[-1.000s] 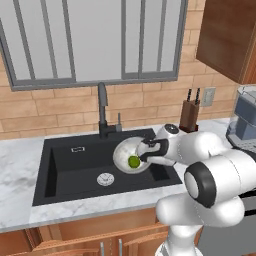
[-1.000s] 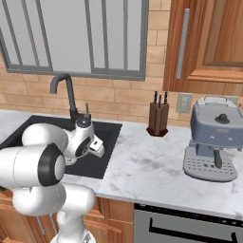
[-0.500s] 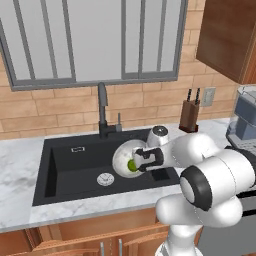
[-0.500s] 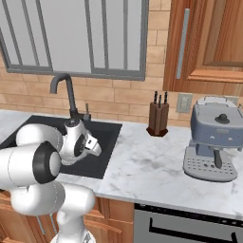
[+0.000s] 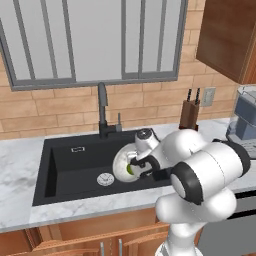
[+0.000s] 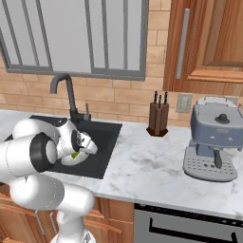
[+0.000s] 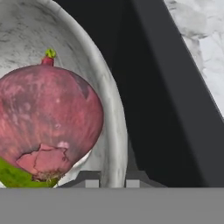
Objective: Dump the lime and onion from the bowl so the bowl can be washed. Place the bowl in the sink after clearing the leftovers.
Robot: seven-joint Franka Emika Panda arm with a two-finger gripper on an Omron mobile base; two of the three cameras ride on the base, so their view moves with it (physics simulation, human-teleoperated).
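White arm low over the sink [image 6: 102,142], lime [image 6: 75,154] peeking beneath, knife block [image 6: 158,118] and coffee machine [image 6: 214,140] rightward.

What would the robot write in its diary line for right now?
claw: shut on bowl rim | bowl: tilted over sink | onion, lime: inside bowl

The sink [image 5: 75,160] is set into the worktop [image 5: 20,165], below the window [image 5: 95,40]. The faucet [image 5: 103,107] stands at the sink's 12 o'clock edge. The drain [image 5: 105,178] lies on the sink floor near its middle. The bowl [image 5: 121,162] is held tilted over the sink, at 3 o'clock from the drain. The onion [image 7: 46,118] and the lime [image 7: 17,177] lie in the bowl, touching each other. The pincer [image 7: 113,180] straddles the bowl's rim, one finger on either side of the wall. The knife block [image 6: 158,118] stands on the worktop at 3 o'clock from the sink, against the wall. The coffee machine [image 6: 213,140] stands further toward 3 o'clock, well apart from the sink.
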